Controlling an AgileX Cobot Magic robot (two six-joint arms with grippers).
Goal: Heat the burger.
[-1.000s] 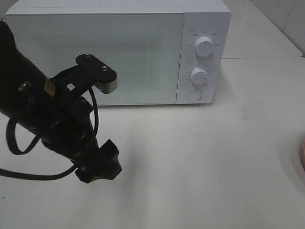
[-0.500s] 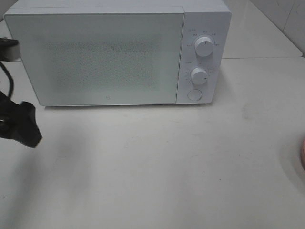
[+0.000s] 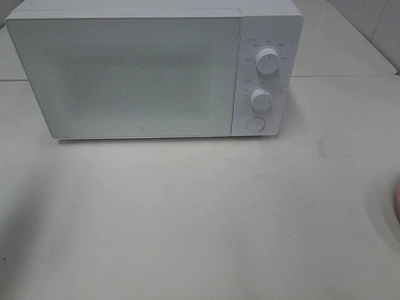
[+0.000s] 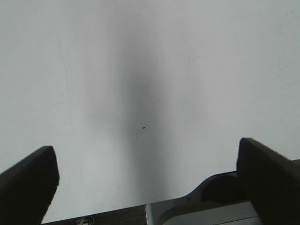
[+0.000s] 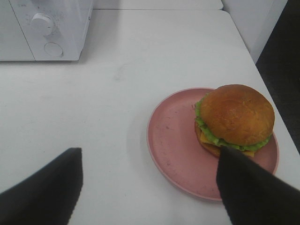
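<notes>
The burger [image 5: 236, 119] sits on a pink plate [image 5: 173, 140], microwave [image 3: 156, 69] door closed; both jaws spread, empty.

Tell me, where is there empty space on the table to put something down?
The white table is bare all across the front of the closed microwave. In the right wrist view, the pink plate has bare room beside the burger, which fills its other side.
</notes>
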